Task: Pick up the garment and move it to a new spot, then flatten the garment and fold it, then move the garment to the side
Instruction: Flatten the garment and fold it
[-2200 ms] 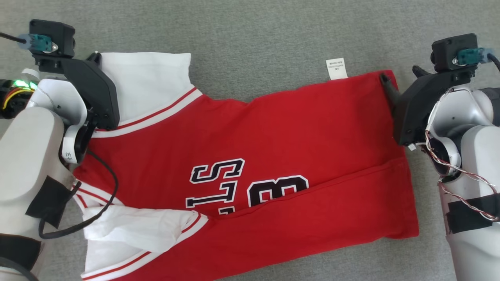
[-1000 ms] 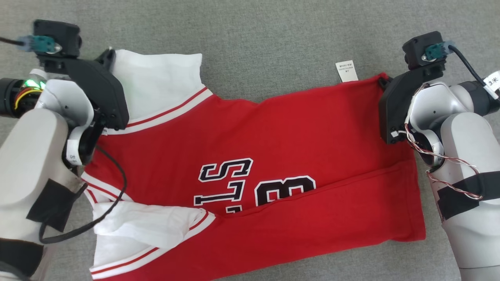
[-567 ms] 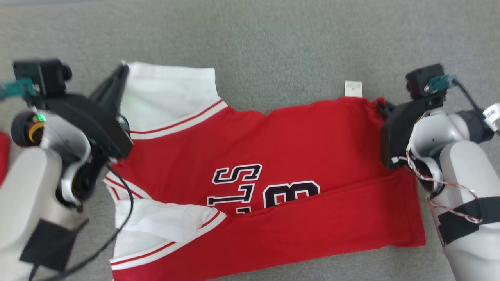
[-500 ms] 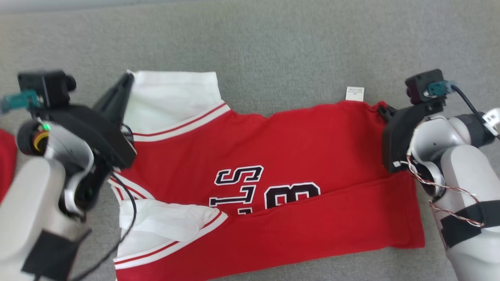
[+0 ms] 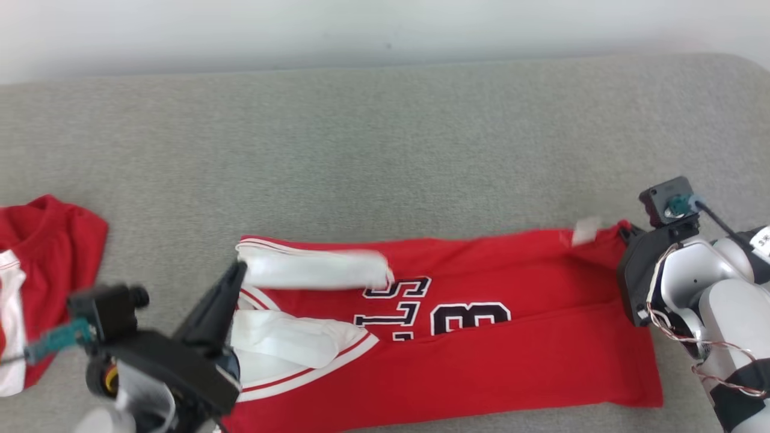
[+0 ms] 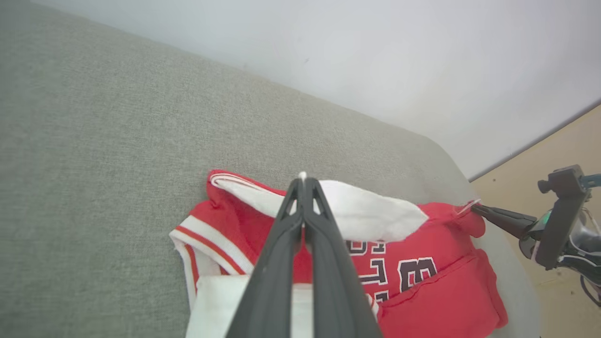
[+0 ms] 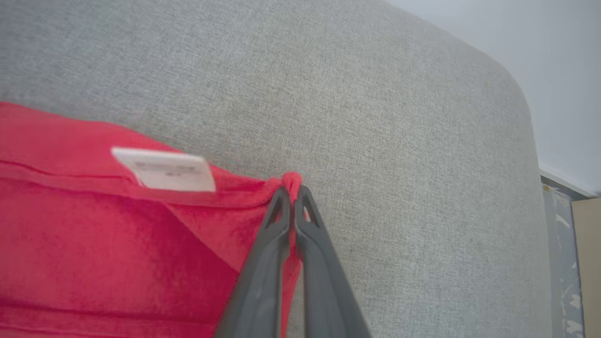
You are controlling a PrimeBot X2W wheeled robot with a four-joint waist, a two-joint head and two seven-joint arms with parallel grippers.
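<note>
The garment [image 5: 481,349] is a red jersey with white sleeves and black-and-white lettering, lying across the grey surface, its far edge lifted and turned toward me. My left gripper [image 5: 239,266] is shut on the white sleeve's edge at the garment's left end; the left wrist view has the fingers [image 6: 300,185] pinching that white cloth [image 6: 366,213]. My right gripper [image 5: 623,230] is shut on the red far-right corner, seen bunched at its tips [image 7: 292,187] in the right wrist view. A white label [image 7: 164,171] hangs near that corner.
A second red and white garment [image 5: 42,264] lies crumpled at the left edge of the grey padded surface [image 5: 385,150]. A pale wall [image 5: 385,27] rises behind the surface. Beyond the surface's rounded right end, tan floor [image 6: 554,155] shows in the left wrist view.
The head camera has tipped up, bringing in the wall. The left gripper has lifted the garment's far-left corner and drawn it toward me, rolling the white sleeve over the lettering.
</note>
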